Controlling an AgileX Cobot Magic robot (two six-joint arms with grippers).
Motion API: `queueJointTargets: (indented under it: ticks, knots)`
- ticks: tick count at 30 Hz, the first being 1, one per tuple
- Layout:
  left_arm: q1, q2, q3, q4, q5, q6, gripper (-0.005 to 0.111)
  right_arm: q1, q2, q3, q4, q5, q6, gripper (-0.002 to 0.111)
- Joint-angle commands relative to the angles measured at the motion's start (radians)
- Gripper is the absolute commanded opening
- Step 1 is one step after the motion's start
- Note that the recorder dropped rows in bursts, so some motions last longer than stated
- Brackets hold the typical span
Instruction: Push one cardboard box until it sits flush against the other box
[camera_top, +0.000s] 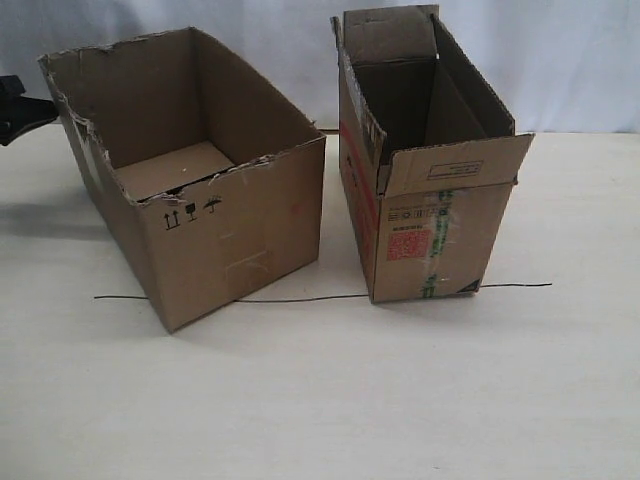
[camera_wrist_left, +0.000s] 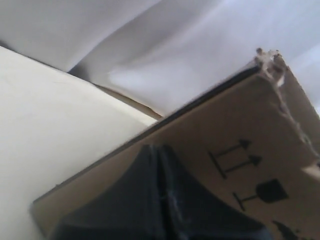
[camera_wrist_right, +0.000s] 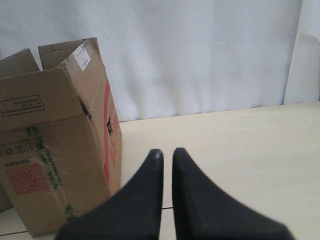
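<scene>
On other box (camera_top: 425, 172), red label (camera_top: 408, 244)

From my remote station, the place reads as a robot lab's test bench. A creased white sheet (camera_top: 580, 60) hangs as a backdrop and closes off the rear of the scene in all three views. The table (camera_top: 320, 400) is a pale, plain surface with a thin black line (camera_top: 300, 299) drawn straight across it. On it stand two worn props, a torn carton (camera_top: 240, 230) and a taped carton (camera_top: 440, 240), set side by side along that line.
</scene>
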Motion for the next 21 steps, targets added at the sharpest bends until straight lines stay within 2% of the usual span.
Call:
queueJointTargets:
  ticks: [1,7,13,21]
  knots:
    - [-0.04,0.001,-0.041,-0.008,-0.008,-0.024,0.0,-0.002,-0.004,0.005,0.002,0.004,-0.001,0.005]
    - [-0.071,0.007,-0.078,-0.008,-0.037,-0.031,0.0,-0.002,-0.004,0.005,0.002,0.004,-0.001,0.005]
    - [-0.086,0.065,-0.137,-0.008,0.021,-0.084,0.0,-0.002,-0.004,0.005,0.002,0.004,0.001,0.005]
    - [-0.111,0.067,-0.143,-0.008,0.028,-0.084,0.0,-0.002,-0.004,0.005,0.002,0.004,0.001,0.005]
